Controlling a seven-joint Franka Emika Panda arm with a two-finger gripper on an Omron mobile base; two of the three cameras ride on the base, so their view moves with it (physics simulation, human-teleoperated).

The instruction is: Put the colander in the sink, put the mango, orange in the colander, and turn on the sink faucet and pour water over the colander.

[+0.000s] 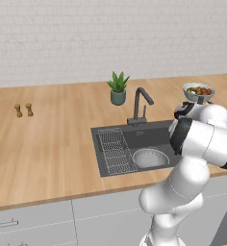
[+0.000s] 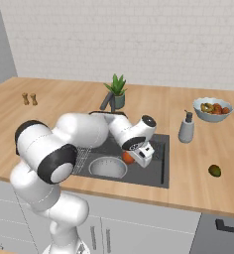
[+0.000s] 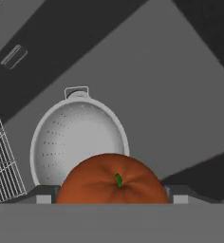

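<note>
Left base view: the colander (image 1: 150, 157) already sits in the sink (image 1: 149, 136), empty; the sink faucet (image 1: 140, 104) runs no water.

Right base view: the mango (image 2: 214, 170) waits on the counter (image 2: 198, 163) (untouched).

Hand view: the gripper (image 3: 112, 195) clamps the orange (image 3: 112, 179) above the shiny perforated bowl.

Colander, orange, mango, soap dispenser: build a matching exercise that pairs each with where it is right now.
Things:
1. colander
2. orange
3. mango
4. soap dispenser

Places:
A. lying alone on the counter, right of the sink
B. held in the end effector, above the basin
C. standing upright on the counter near the fruit bowl
D. on the sink floor beside the wire rack

Pairs: 1-D, 2-B, 3-A, 4-C
</note>
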